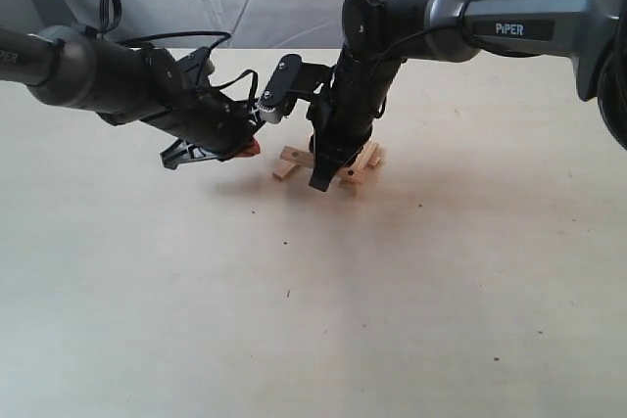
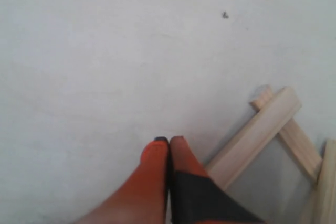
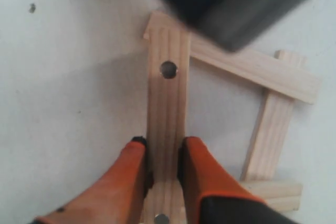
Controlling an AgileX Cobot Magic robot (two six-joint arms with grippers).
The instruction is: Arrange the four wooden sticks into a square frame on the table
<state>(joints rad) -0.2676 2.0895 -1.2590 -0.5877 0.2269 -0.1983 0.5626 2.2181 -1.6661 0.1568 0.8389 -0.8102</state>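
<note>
Right pincer (image 3: 163,148): part-open, gripping holed flat pale-wood stick (image 3: 168,103) of small square frame (image 3: 262,72), far-centre beige tabletop (image 1: 294,320). Left pincer (image 2: 169,142): closed, empty, just left. Hazard: withdrawal may drag stick, skewing corners.

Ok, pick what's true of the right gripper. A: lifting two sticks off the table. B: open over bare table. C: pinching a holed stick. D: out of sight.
C: in the right wrist view the right gripper has its orange fingers pressed on both edges of the holed stick.
</note>
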